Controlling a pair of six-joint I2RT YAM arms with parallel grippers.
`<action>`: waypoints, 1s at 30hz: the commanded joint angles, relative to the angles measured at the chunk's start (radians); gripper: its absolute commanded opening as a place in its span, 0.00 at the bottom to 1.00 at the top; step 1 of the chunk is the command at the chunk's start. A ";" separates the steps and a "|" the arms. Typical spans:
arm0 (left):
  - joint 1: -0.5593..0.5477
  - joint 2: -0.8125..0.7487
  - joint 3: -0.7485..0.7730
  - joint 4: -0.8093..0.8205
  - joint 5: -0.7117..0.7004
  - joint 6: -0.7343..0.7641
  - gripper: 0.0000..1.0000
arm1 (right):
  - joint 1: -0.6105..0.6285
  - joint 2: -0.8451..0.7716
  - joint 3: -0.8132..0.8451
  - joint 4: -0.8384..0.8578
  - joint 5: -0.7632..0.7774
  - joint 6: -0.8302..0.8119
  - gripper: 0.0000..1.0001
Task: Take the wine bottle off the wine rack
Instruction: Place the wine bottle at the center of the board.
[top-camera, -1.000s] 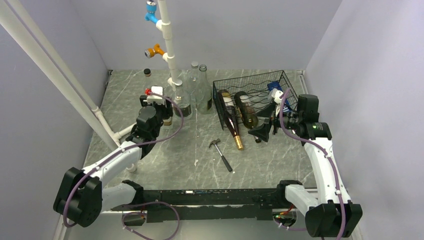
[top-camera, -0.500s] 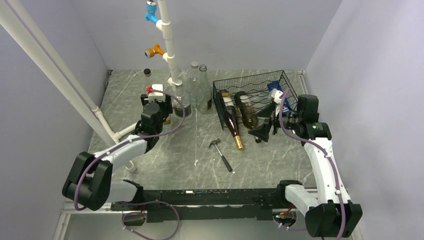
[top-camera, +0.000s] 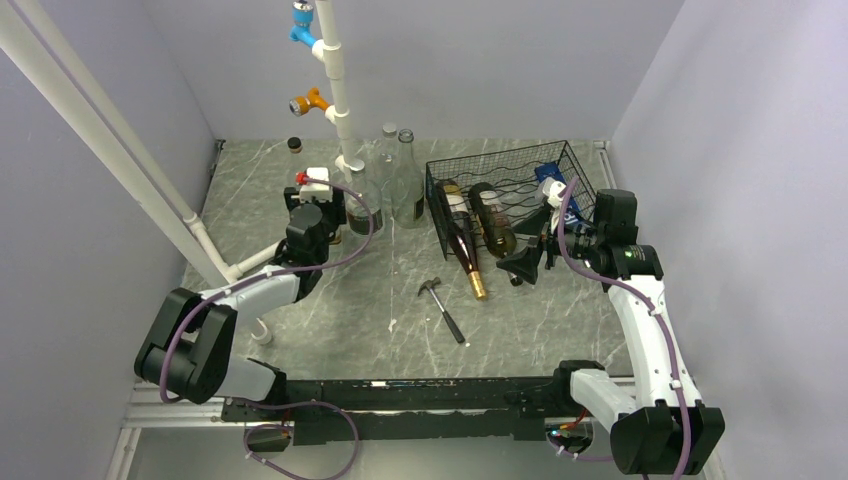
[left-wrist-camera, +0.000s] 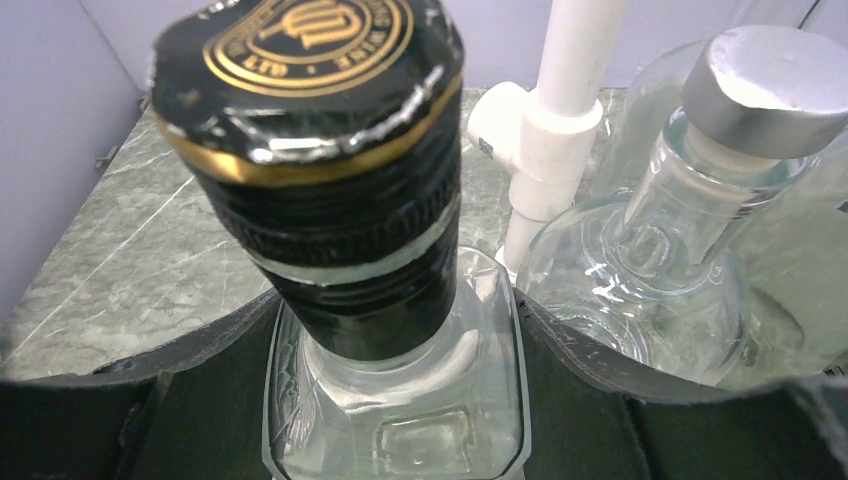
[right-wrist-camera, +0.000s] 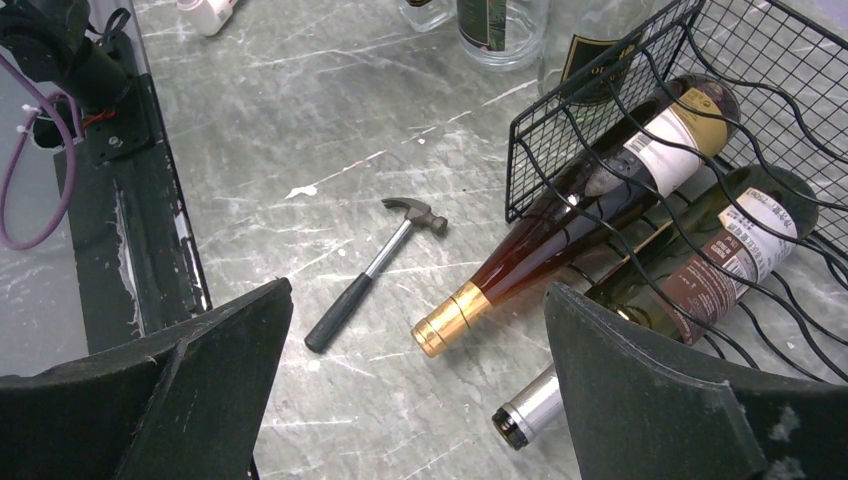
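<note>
While I watch through the wrist cameras, the left gripper is clamped on a small square bottle with a black cap, and its fingers press the glass on both sides. The right gripper hangs with fingers wide apart and holds nothing, just in front of the wine rack. The gold-capped wine bottle and the silver-capped wine bottle lie in the rack, with their necks sticking out over the table, near a hammer.

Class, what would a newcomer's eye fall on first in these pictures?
The black wine rack stands far right, two wine bottles lying in it, necks poking out. On the left, the left pincer grips a clear bottle with a black-and-gold cap; a small hammer lies in the middle.
</note>
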 joint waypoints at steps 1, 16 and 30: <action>0.003 -0.035 0.033 0.173 -0.021 -0.006 0.43 | -0.004 -0.005 0.003 0.033 -0.003 -0.003 1.00; 0.003 -0.168 0.073 -0.112 -0.010 -0.122 0.95 | -0.003 0.003 0.004 0.032 0.008 -0.008 1.00; 0.003 -0.371 0.252 -0.638 0.073 -0.356 0.99 | -0.003 0.010 0.008 0.019 0.016 -0.019 1.00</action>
